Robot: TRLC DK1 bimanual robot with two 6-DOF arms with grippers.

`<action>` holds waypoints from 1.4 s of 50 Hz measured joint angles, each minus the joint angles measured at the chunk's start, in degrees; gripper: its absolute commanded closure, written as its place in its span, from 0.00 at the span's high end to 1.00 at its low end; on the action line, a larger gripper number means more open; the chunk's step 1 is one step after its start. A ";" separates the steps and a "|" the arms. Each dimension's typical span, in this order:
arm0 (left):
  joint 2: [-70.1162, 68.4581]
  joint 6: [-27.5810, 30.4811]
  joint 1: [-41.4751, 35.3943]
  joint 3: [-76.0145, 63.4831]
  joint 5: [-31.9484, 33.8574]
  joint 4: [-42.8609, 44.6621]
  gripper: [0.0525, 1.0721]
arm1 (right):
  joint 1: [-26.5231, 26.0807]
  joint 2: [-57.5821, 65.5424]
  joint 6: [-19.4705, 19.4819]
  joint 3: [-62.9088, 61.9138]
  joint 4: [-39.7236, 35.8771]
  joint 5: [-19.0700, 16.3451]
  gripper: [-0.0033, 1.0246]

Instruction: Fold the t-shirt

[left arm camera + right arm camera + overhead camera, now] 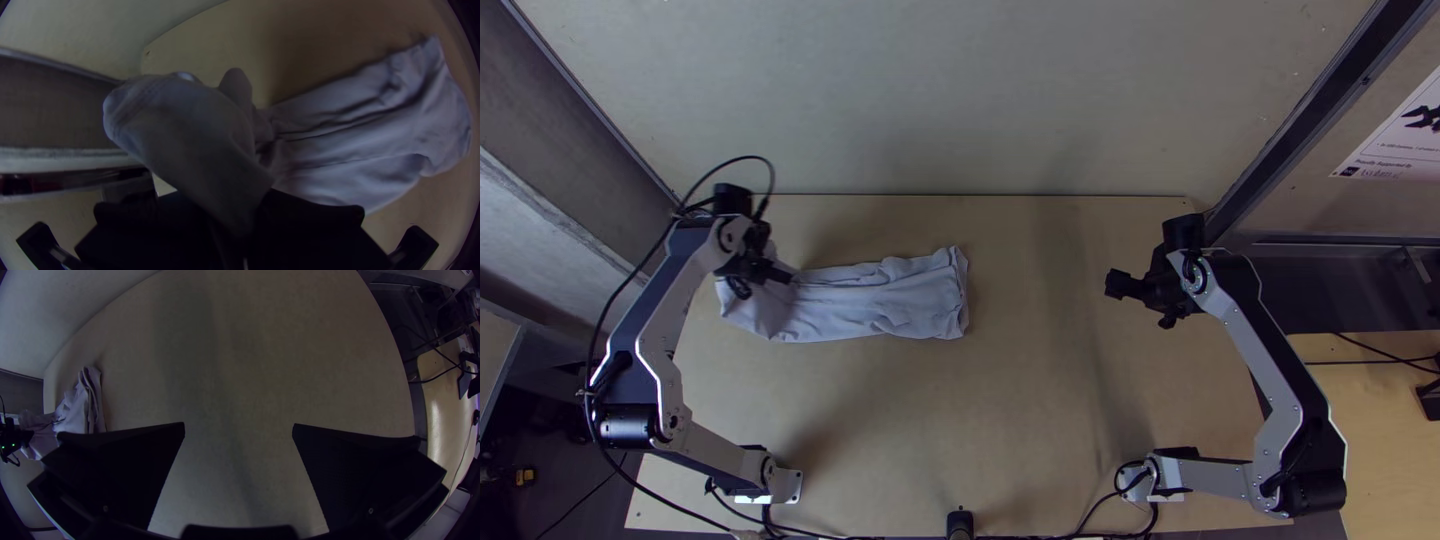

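My left gripper (237, 212) clamps the shirt (880, 300) by its left end; with my right gripper (239, 432), jaws apart, I'd pinch the presumably light, limp right edge.

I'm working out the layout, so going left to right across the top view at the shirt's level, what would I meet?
Left arm's upper link → left gripper → the t-shirt's free end → right gripper → right arm's upper link.
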 measured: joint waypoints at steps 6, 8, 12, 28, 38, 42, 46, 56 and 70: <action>0.70 -3.67 -6.21 3.41 -0.85 -5.42 0.03 | 0.00 -0.44 0.00 0.00 0.00 0.00 0.96; 1.38 -5.09 -7.91 5.16 -1.03 -7.21 0.03 | -0.02 -0.61 0.00 0.00 -0.02 0.00 0.96; 3.30 -7.65 -10.97 9.01 -1.05 -9.25 0.03 | -0.07 -1.01 0.00 0.00 0.00 0.00 0.96; 14.75 -17.46 -21.20 23.17 -1.22 -18.38 0.03 | -1.22 -2.95 -0.02 -1.31 0.17 0.02 0.96; 21.55 -22.03 -26.12 29.55 -1.22 -21.11 0.03 | -2.27 -3.67 -0.04 -2.47 0.20 0.00 0.96; 23.80 -23.50 -27.74 31.67 -1.22 -21.77 0.03 | -2.71 -3.80 -0.15 -3.04 0.20 0.00 0.96; 25.55 -24.70 -29.44 33.48 -1.20 -21.79 0.03 | -3.10 -4.07 -0.46 -3.56 0.20 0.00 0.96; 29.11 -27.58 -33.27 37.55 -0.96 -22.25 0.89 | -4.22 -4.52 -1.16 -5.29 0.59 0.00 0.96; 36.04 -38.86 -36.30 46.82 25.73 -14.86 0.95 | -4.20 -5.60 -1.97 -9.40 3.04 -0.39 0.96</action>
